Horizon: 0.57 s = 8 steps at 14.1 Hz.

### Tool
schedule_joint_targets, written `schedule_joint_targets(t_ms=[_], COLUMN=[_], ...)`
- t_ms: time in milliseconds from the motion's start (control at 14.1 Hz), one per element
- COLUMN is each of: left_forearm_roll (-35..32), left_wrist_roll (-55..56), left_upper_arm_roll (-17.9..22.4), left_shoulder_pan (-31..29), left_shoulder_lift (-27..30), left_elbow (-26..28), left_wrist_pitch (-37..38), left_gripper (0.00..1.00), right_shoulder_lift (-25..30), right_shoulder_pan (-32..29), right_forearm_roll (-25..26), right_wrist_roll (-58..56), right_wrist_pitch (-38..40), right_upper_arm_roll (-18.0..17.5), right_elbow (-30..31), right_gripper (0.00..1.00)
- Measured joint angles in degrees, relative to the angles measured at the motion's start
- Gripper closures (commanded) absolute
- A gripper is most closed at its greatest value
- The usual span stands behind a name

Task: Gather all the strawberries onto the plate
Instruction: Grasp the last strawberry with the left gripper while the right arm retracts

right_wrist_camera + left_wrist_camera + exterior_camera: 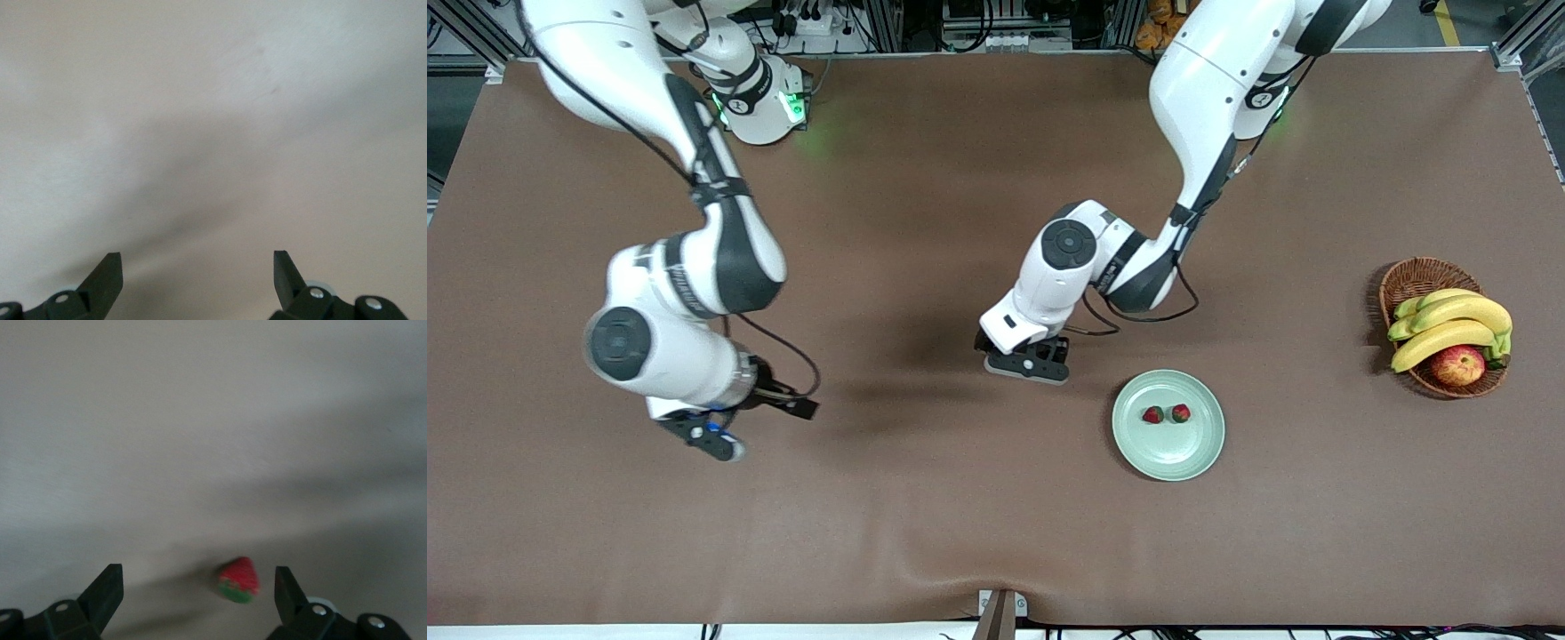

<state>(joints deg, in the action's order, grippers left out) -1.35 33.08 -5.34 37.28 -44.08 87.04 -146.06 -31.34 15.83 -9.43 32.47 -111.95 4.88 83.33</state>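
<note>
Left wrist view: strawberry point(239, 580) lies between open left pincer point(199, 590) fingers.

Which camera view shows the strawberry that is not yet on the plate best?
The left wrist view: the third strawberry lies on the cloth between the open left gripper fingers. The front view hides it under the left arm; the right wrist view shows only cloth.
</note>
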Motion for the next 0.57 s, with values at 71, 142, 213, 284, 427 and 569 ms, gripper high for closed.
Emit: schedule_joint_targets(t_ms=[71,142,213,284,427,569], left_forearm_roll=[0.0,0.0,0.0,0.0,-0.1,-0.5], left_wrist_roll=[0.9,1.2,1.4,1.4,1.4,1.4], left_upper_arm_roll=[0.1,0.2,0.3,0.3,0.5,0.8], left_shoulder_pan=[0.9,1.7,2.2,2.6,3.0,3.3], left_shoulder_lift=[-0.7,-1.5,-2.1,-2.7,-3.6,-3.9], left_elbow=[-0.5,-0.9,-1.0,-1.2,-1.2,-1.2], left_wrist_pitch=[-0.1,-0.4,-1.1,-1.6,-2.2,-2.3], left_gripper=[0.0,0.0,0.0,0.0,0.16,0.19], right_shoulder_lift=[1.8,3.6,5.3,6.9,9.8,13.1], right_shoulder_pan=[-2.0,-4.0,-5.8,-7.6,-10.5,-11.5], right_forearm_roll=[0.0,0.0,0.0,0.1,0.9,4.2], right_wrist_roll=[-3.5,-6.8,-9.7,-12.4,-17.5,-21.8], right_wrist_pitch=[0.8,1.9,3.5,5.4,9.1,12.9], right_upper_arm_roll=[0.0,0.0,0.0,0.0,0.0,0.0], right_elbow=[1.2,2.2,2.9,3.4,3.7,3.7], right_gripper=[0.0,0.0,0.0,0.0,0.0,0.0])
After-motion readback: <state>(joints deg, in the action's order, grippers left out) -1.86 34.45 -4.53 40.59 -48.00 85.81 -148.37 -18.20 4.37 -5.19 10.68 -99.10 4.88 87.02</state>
